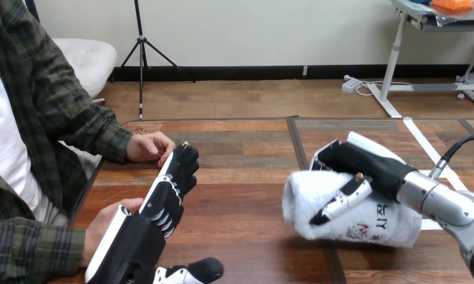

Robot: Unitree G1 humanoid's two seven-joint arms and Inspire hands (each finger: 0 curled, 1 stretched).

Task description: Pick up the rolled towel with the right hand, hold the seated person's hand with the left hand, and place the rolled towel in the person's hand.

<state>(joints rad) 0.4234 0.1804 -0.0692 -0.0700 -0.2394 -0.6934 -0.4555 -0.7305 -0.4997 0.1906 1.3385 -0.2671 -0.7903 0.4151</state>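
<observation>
Fingers (344, 200) of the right hand (364, 164) wrap the towel (355, 222); left hand (163, 204) lies straight, clasping nothing, beside the person's far hand (148, 147). Unsteadied, that hand could miss the towel.

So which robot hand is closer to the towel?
Right. The right hand is curled round the rolled towel; the left hand is far off, next to the person's upper hand.

Scene lit brightly and evenly, seemingly from overhead; a soft sheen is seen on the table (246, 177); a faint, diffuse shadow is cast beneath the towel (317, 201); a pale highlight is noted on the right forearm (438, 198).
</observation>
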